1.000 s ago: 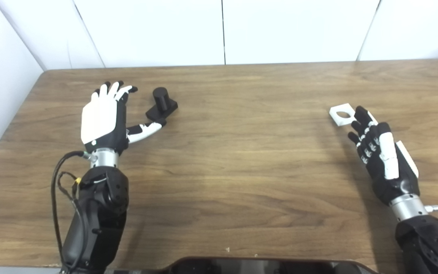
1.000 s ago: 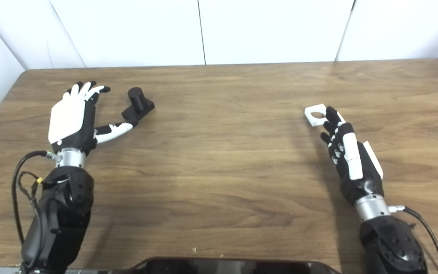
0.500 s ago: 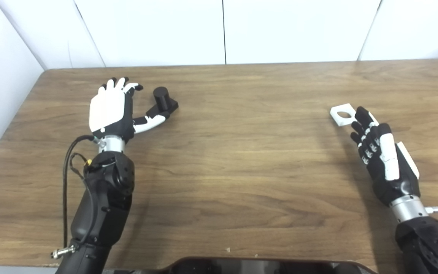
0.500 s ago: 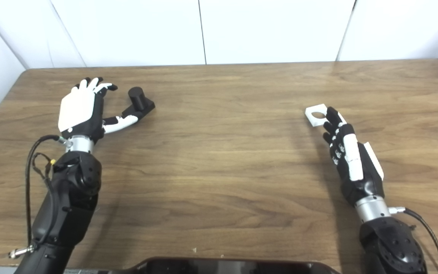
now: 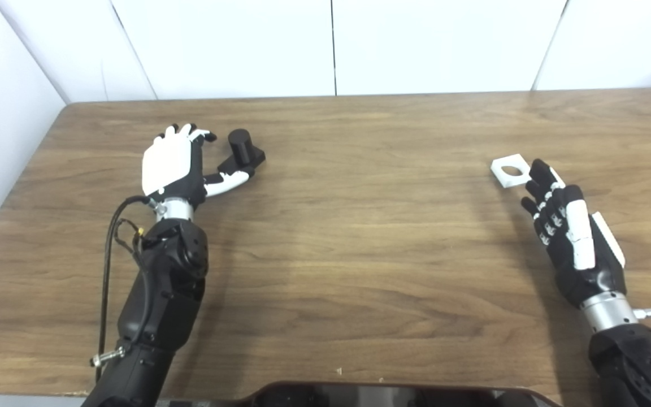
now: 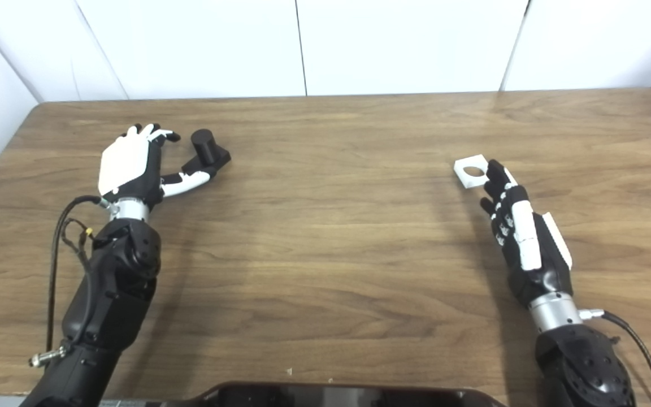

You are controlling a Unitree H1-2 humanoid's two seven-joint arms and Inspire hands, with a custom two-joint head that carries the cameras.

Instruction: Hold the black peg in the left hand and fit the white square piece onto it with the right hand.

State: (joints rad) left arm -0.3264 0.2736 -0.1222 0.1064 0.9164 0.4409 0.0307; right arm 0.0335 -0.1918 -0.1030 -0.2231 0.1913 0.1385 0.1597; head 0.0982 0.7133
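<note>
The black peg, a short cylinder on a square base, stands on the wooden table at the far left. My left hand is open just left of it, fingers above the table and thumb reaching to the peg's base. The white square piece with a round hole lies flat at the right. My right hand is open just near of it, fingertips at its near edge, holding nothing. The same scene shows in the right eye view, with the peg and the white piece.
White wall panels stand behind the table's far edge and along its left side. A dark rounded object sits at the near edge. A loose cable hangs beside my left forearm.
My left hand has moved forward and right toward the peg, its fingers curling a little and its thumb reaching the base. My right hand and the white piece have barely moved.
</note>
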